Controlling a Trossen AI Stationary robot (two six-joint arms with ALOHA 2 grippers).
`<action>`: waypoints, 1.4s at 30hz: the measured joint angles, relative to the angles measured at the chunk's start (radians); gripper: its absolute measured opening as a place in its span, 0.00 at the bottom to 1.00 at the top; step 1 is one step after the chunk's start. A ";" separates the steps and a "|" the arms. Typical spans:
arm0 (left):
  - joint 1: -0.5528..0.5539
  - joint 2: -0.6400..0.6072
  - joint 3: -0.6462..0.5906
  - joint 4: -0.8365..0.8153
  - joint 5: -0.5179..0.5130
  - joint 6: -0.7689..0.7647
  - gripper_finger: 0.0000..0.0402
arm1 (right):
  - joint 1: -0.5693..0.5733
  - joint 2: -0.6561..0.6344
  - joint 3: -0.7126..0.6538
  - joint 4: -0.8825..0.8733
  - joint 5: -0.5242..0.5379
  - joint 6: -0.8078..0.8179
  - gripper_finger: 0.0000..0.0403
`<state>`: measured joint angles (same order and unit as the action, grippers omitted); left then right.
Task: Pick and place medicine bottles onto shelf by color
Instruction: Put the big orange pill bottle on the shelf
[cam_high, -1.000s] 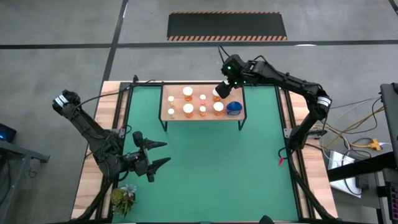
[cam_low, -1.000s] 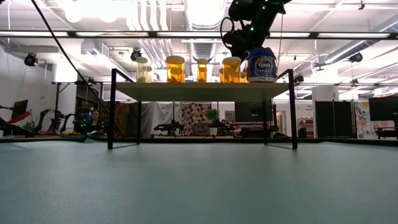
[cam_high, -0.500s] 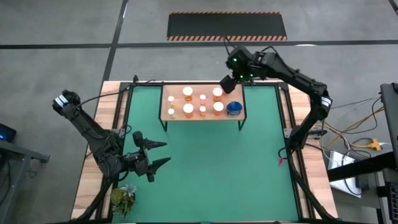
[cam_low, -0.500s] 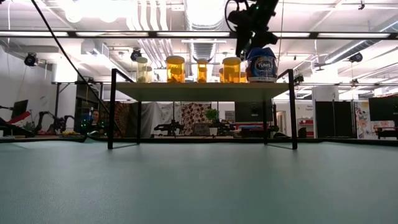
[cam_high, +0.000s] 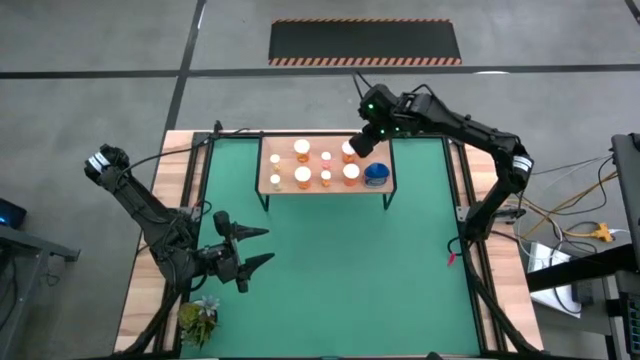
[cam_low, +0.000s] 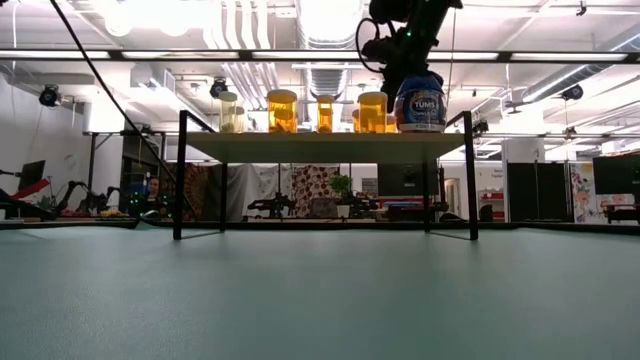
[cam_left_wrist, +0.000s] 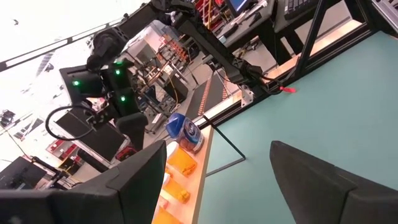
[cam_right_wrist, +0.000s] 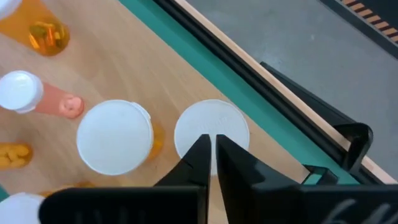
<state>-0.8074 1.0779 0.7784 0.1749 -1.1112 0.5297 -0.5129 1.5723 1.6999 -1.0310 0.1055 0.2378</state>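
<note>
Several orange medicine bottles with white caps (cam_high: 302, 176) and one blue bottle (cam_high: 376, 174) stand upright on the light-wood shelf (cam_high: 288, 165), which stands on the far part of the green mat. They show in a row in the low view (cam_low: 283, 110). My right gripper (cam_high: 360, 143) is shut and points down over the far right orange bottle (cam_high: 347, 151). In the right wrist view its fingertips (cam_right_wrist: 210, 142) stand over that bottle's white cap (cam_right_wrist: 211, 121). My left gripper (cam_high: 255, 246) is open and empty, high over the mat's left part. My right gripper's shut fingertips (cam_right_wrist: 200, 146) point down over the middle of the far right orange bottle's white cap (cam_right_wrist: 231, 127). I cannot tell whether they touch it. The bottle stands upright on the shelf.
A small green plant (cam_high: 198, 320) stands at the table's near left corner. The mat (cam_high: 350, 270) stretches from the shelf to the near edge. The shelf's black legs (cam_low: 180, 180) stand on the mat. The blue bottle (cam_low: 420, 104) is close beside my right gripper.
My right gripper rose from the far right orange bottle and drew off toward the table's far right. It has then come back down over that bottle. The bottle has stayed upright on the shelf.
</note>
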 joint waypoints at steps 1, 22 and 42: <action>0.000 0.000 0.000 0.000 0.000 0.000 0.67 | 0.000 0.000 -0.005 0.005 0.000 -0.001 0.03; 0.000 0.000 0.000 0.000 0.000 0.000 0.67 | 0.000 -0.002 -0.096 0.188 0.003 -0.014 0.02; 0.000 0.000 0.000 0.000 0.000 0.000 0.67 | 0.000 0.055 -0.093 0.284 -0.024 -0.026 0.02</action>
<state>-0.8070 1.0779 0.7784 0.1749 -1.1110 0.5301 -0.5129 1.6277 1.6068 -0.7467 0.0811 0.2118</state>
